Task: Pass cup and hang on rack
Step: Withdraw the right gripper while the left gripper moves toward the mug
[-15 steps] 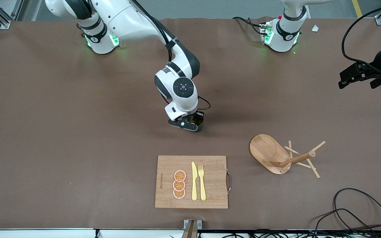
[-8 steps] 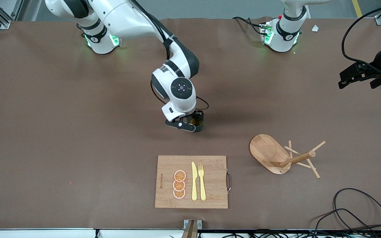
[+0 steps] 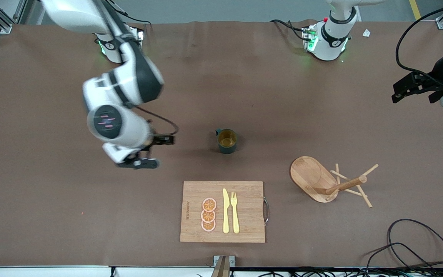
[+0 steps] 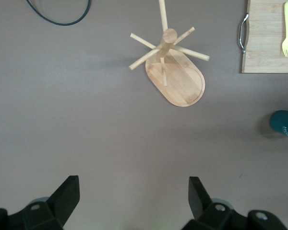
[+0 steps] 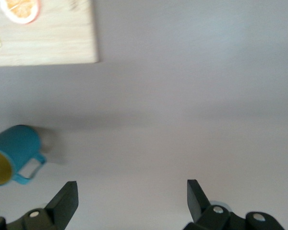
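So the cup (image 3: 227, 141) is standing upright on the bare table, roughly dead centre, and nothing is holding it. A second ago my right gripper (image 3: 144, 152) was right on top of it; now it's let go and swung away toward the right arm's end, about nine o'clock from the cup in the front view and well apart from it, fingers spread wide with nothing between them. To me that reads as the first half of the pass being done: the cup is dropped off mid-table for the other arm. The rack (image 3: 327, 181) hasn't budged, it's at about four o'clock from the cup, nearer the front camera and toward the left arm's end, pegs sticking out in all directions. My left gripper (image 3: 417, 87) is waiting high over the tabletop toward its own end, around two o'clock from the cup, fingers apart and empty too; its wrist view shows the rack and just a sliver of the cup. Room-wise it looks easy: open brown table all around the cup. The cutting board (image 3: 223, 211) with the knife, fork and orange slices sits at six o'clock, near but not touching. Loose cable (image 3: 417, 246) is curled near the corner past the rack, worth avoiding I'd guess.
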Controlling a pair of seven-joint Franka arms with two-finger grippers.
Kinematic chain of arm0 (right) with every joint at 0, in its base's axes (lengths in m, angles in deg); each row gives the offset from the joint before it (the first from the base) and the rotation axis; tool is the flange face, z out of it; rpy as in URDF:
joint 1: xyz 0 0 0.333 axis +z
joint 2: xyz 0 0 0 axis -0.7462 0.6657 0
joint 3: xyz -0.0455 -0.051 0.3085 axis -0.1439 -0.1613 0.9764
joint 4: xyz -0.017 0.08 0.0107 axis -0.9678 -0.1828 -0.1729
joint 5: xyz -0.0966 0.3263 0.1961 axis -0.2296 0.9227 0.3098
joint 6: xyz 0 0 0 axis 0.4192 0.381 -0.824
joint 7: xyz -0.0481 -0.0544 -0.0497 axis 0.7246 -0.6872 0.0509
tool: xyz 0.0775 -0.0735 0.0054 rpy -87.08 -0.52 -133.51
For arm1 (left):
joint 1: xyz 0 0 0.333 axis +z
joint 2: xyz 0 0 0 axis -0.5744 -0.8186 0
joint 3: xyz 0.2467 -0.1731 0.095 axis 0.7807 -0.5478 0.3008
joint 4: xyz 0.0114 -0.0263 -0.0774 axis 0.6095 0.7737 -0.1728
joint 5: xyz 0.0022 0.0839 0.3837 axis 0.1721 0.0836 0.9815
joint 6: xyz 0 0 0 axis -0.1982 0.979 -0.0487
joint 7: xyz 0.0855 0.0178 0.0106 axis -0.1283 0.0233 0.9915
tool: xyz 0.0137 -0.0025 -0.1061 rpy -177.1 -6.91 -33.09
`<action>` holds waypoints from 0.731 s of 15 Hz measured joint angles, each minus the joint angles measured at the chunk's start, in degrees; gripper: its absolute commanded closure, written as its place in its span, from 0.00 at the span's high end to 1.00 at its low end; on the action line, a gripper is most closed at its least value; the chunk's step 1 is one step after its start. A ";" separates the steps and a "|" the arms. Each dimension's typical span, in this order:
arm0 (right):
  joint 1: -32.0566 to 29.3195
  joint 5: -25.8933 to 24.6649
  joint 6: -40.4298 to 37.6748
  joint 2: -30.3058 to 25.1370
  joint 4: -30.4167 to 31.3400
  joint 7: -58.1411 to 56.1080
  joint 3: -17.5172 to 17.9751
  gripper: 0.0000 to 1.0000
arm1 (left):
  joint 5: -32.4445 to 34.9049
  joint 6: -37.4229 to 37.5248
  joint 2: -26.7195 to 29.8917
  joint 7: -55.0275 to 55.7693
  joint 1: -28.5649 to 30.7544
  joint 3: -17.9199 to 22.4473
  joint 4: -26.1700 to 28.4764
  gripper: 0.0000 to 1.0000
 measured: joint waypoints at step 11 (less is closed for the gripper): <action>-22.52 -7.65 -0.98 -12.73 9.14 -26.66 -0.28 1.00 | 0.00 -4.49 -3.66 13.34 -4.40 -6.99 0.06 1.00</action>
